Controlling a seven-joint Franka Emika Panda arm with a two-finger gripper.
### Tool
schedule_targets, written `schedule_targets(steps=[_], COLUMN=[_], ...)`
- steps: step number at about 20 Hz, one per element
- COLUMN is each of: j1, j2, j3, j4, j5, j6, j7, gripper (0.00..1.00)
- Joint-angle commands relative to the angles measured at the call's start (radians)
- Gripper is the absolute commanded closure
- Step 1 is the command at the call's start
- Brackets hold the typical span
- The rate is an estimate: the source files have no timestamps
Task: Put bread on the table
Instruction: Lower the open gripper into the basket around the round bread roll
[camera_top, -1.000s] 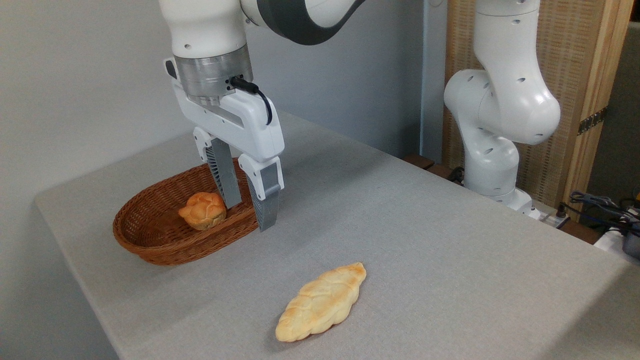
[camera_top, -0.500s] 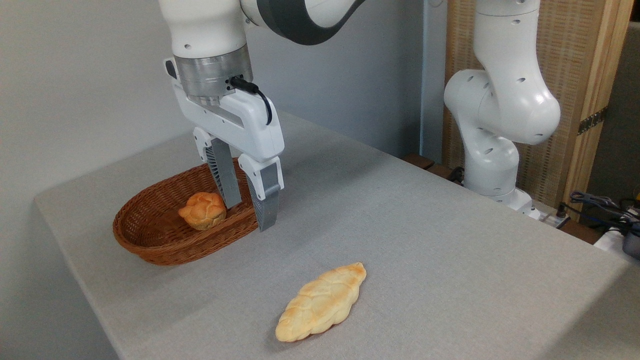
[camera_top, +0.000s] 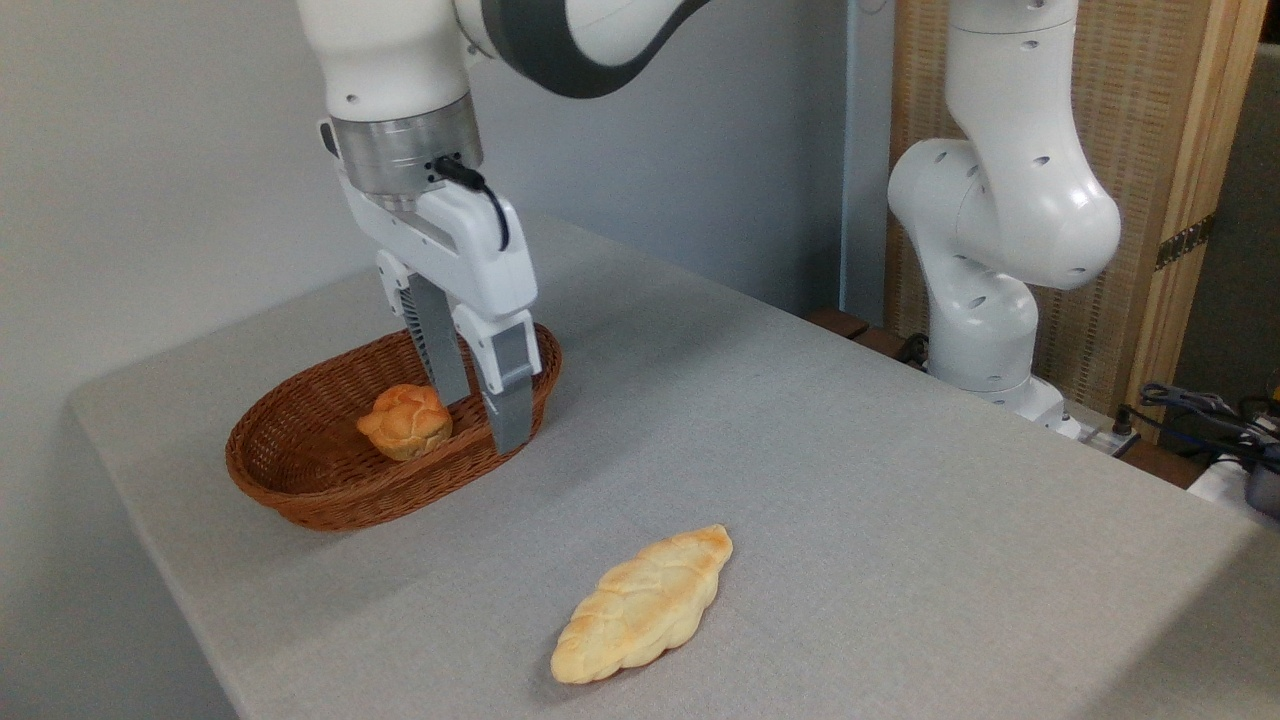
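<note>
While my claw (camera_top: 482, 420) hangs spread beside the knotted bun (camera_top: 406, 421) in the wicker basket (camera_top: 300, 490) near the tabletop's (camera_top: 850, 470) left edge, I'm approaching; next, straddle and pinch it.

There were one knotted bun (camera_top: 405, 421), one braided loaf (camera_top: 642, 604), one wicker basket (camera_top: 300, 492), one desk (camera_top: 850, 480) and one gripper (camera_top: 485, 420).

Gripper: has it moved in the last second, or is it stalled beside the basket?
Yes. The gripper has shifted left, still at the right end of the basket, closer to the bun. Its jaws are open.
</note>
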Motion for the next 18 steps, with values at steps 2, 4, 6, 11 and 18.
schedule_targets(steps=[2,4,6,11,18], j1=[-0.005,-0.003,-0.005,-0.005,-0.005], j2=[0.023,0.04,0.057,0.109,0.19], j3=[-0.052,-0.091,-0.12,-0.201,-0.286], j4=[-0.005,-0.005,-0.005,-0.005,-0.005], j5=[-0.045,-0.05,-0.076,-0.097,-0.09], j6=[0.028,0.028,0.076,0.139,0.185], j7=[-0.023,-0.023,-0.024,-0.046,-0.046], gripper=[0.0,0.0,0.0,0.0,0.0])
